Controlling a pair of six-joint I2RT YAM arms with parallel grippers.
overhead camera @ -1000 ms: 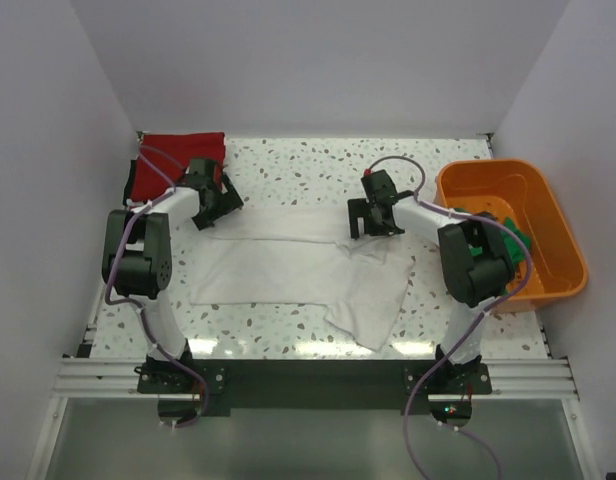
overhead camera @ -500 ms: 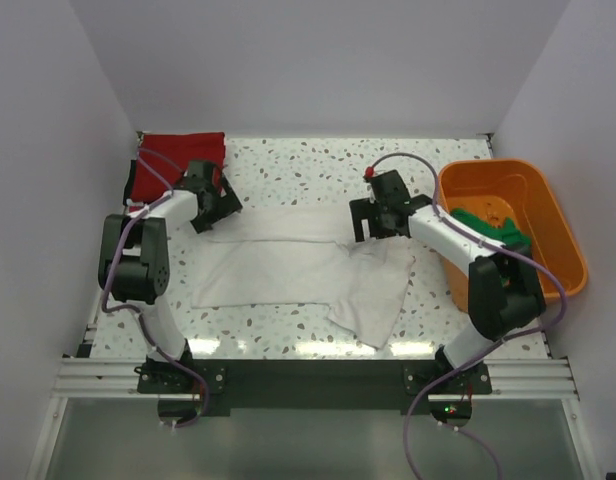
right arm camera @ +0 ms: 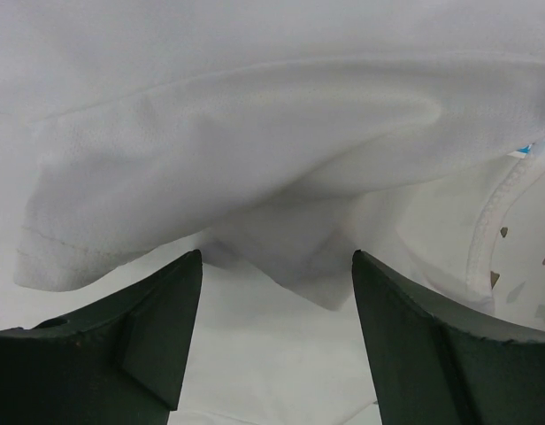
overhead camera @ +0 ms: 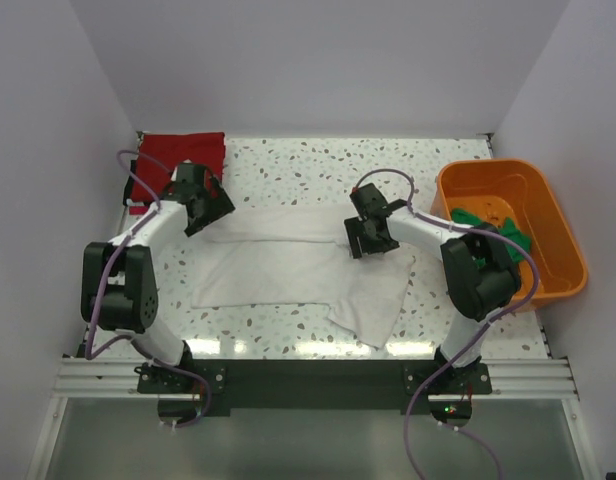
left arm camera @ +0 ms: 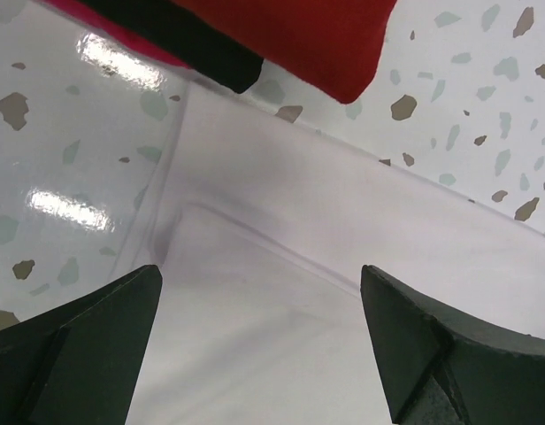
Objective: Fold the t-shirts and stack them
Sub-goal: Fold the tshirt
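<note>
You had both grippers spread open and holding nothing. The white t-shirt (overhead camera: pixel 278 265) lay spread on the table just beside the orange tub (overhead camera: pixel 488 167). The green t-shirt (overhead camera: pixel 493 218) lay inside the tub, and the red t-shirt (overhead camera: pixel 183 150) sat folded well apart from the tub, with a thin dark one (left arm camera: pixel 211 57) under its edge. The left gripper (left arm camera: pixel 259 283) stood over the white shirt's corner farthest from the tub, and the right gripper (right arm camera: pixel 277 261) over a rumpled flap at its tub-side end. Whether the fingertips touched the cloth could not be told. The step looked like taking that hem for a fold. To do it well, you needed to pinch only the top layer on each side, take the flap's full thickness so it didn't slip, and lift both ends level.
</note>
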